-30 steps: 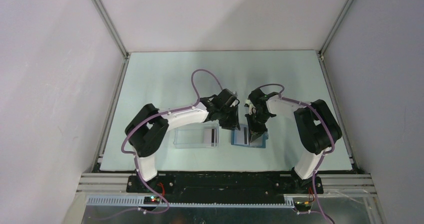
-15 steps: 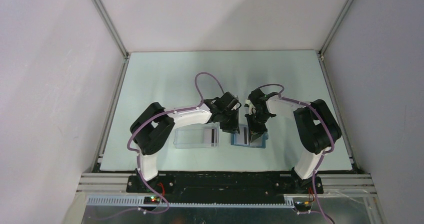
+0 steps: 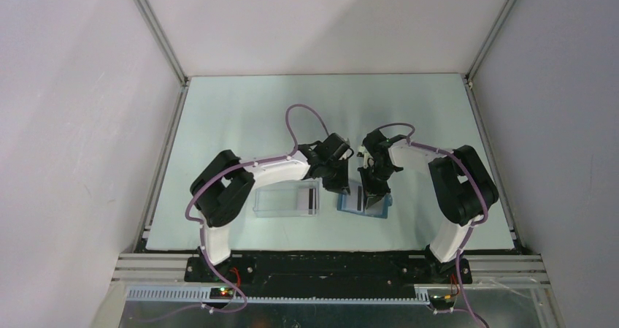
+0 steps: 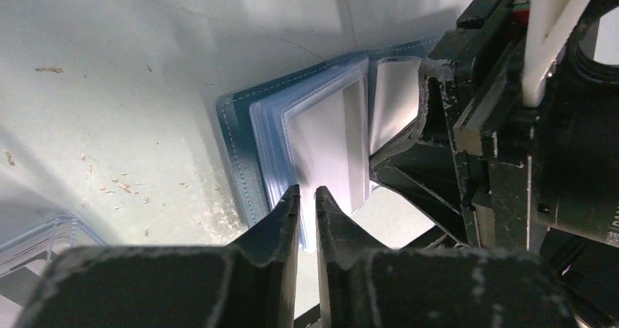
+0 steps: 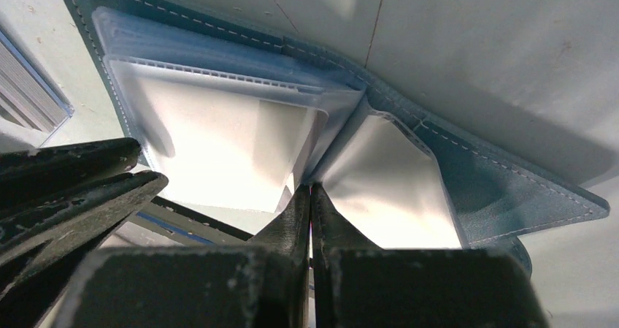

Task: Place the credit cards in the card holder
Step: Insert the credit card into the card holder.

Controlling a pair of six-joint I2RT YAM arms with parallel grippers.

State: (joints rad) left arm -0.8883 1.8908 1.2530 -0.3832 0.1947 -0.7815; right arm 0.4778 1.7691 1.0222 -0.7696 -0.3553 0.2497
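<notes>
Trouble loomed: wallet [image 3: 363, 202] lay open between the grippers, right gripper [image 5: 310, 196] shut at its fold, left gripper [image 4: 306, 204] nearly together by the card [image 4: 332, 142], grip unclear; a skewed push might buckle it.

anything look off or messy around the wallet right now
Nothing damaged. The card holder lies open with its clear sleeves fanned up rather than flat, and small brownish specks litter the table beside it. The right gripper sits shut at the sleeves' fold.
</notes>
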